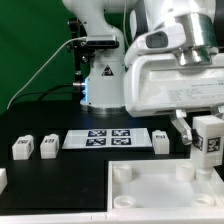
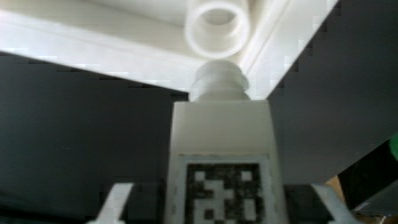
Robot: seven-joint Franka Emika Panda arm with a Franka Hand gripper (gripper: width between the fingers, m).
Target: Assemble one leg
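The black table (image 1: 60, 185) carries the marker board (image 1: 110, 138) lying flat near its middle; two small white blocks (image 1: 22, 148) (image 1: 49, 146) stand side by side toward the exterior view's left of it, and a third block (image 1: 160, 140) sits just beside its right end. The large white square base (image 1: 150, 195) lies flat at the near right; a white piece (image 1: 2, 180) is cut off by the left edge.

Bright, even light from above; shadows on the black bench (image 1: 60, 185) are faint. Both pictures are coarse and soft. In the wrist view the leg (image 2: 226, 130) looks dull grey, its marker (image 2: 226, 192) readable.
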